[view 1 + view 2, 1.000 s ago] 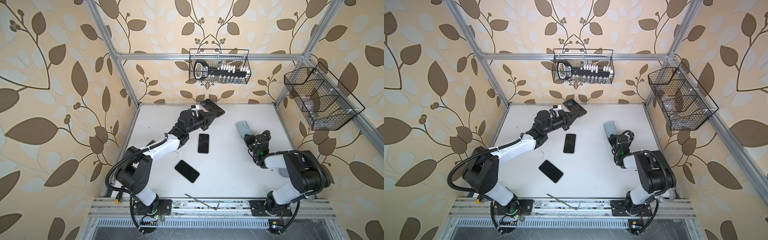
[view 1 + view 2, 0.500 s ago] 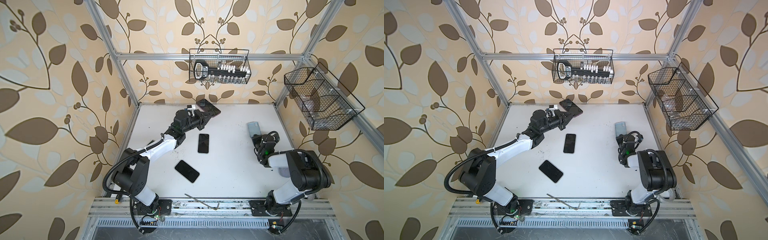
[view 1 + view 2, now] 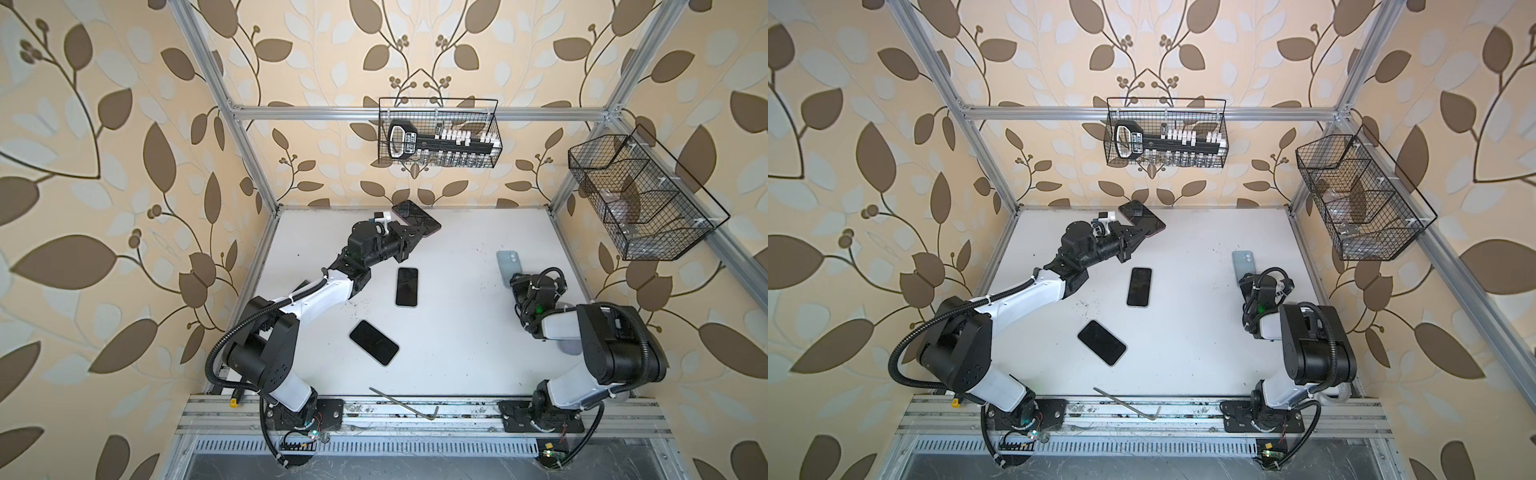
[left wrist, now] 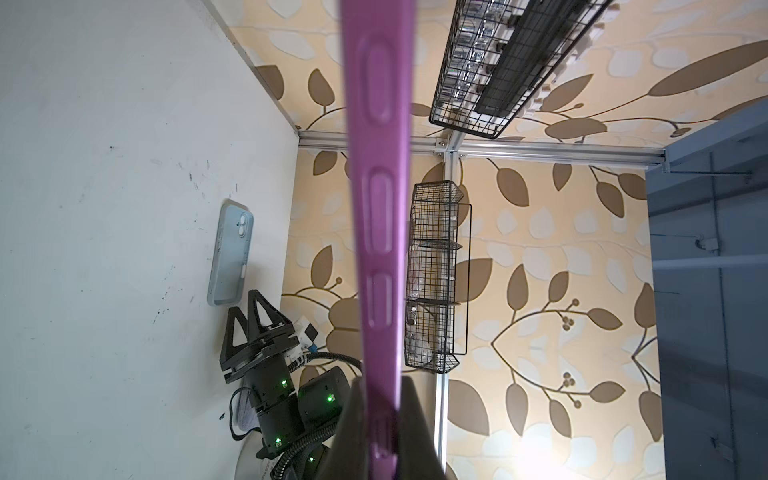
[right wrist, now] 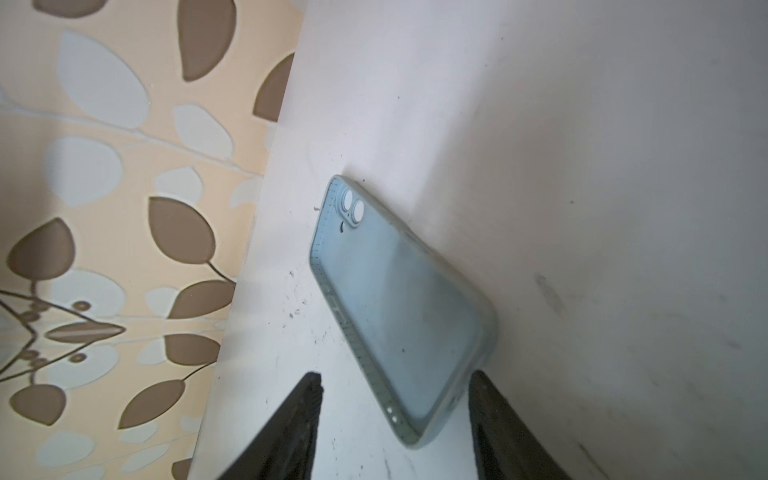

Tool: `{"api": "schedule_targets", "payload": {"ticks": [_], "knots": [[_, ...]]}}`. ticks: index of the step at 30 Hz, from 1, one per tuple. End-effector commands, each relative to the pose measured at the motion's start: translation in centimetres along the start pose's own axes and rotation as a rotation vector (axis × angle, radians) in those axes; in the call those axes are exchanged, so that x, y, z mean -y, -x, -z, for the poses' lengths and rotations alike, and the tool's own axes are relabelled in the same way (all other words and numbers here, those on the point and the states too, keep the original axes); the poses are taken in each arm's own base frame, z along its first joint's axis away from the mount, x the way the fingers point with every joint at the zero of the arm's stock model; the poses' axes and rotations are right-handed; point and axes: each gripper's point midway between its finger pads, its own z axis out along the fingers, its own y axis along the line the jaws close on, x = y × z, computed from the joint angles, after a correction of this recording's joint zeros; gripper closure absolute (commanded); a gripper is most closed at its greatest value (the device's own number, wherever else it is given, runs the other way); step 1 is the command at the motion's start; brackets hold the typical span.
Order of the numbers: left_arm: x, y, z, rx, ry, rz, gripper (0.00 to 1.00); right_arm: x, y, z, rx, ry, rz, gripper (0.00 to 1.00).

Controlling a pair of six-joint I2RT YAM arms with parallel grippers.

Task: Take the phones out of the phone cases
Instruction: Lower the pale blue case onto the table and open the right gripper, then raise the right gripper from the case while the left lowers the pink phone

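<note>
Slippage was your main risk. Your left gripper (image 3: 411,235) was clamped shut on one end of the phone (image 3: 417,217) in its purple case (image 4: 380,208), holding it up near the back wall, above the far edge of the table (image 3: 457,340). Most of the phone stuck out beyond the fingers. Any push or peel from the other arm would have levered against that small pinch, and the phone could have twisted loose and dropped. A grip across both case and phone would also have pinned them together, so peeling would have fought your own hold.

Your right gripper (image 5: 395,376) had its jaws apart, straddling the near end of the blue case (image 5: 399,299). That case lay flat on the table and looked empty, though you could not be sure. Lifting away carelessly could have dragged it. That arm was well apart from the held phone. A black phone (image 3: 407,286) and a second black phone (image 3: 374,343) lay on the table between the arms, and a low crossing sweep could have knocked them.
</note>
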Motion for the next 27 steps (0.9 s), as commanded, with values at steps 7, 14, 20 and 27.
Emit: {"api": "schedule_targets", "payload": {"ticks": [7,14,20,27], "knots": [[5.0,-1.3,1.9,-0.020,-0.088,-0.175,1.00,1.5,2.5,3.1,0.085,-0.145,0.060,0.40],[1.6,-2.5,0.3,-0.169,0.084,-0.343,1.00,-2.2,1.5,4.7,-0.014,0.006,0.196,0.37],[-2.7,-3.6,-2.0,-0.317,0.146,-0.374,1.00,-4.0,0.0,6.6,-0.109,0.114,0.400,0.09],[-7.5,-4.7,-4.6,-0.447,0.193,-0.411,1.00,-5.6,-1.4,8.7,-0.222,0.186,0.566,0.00]]}}
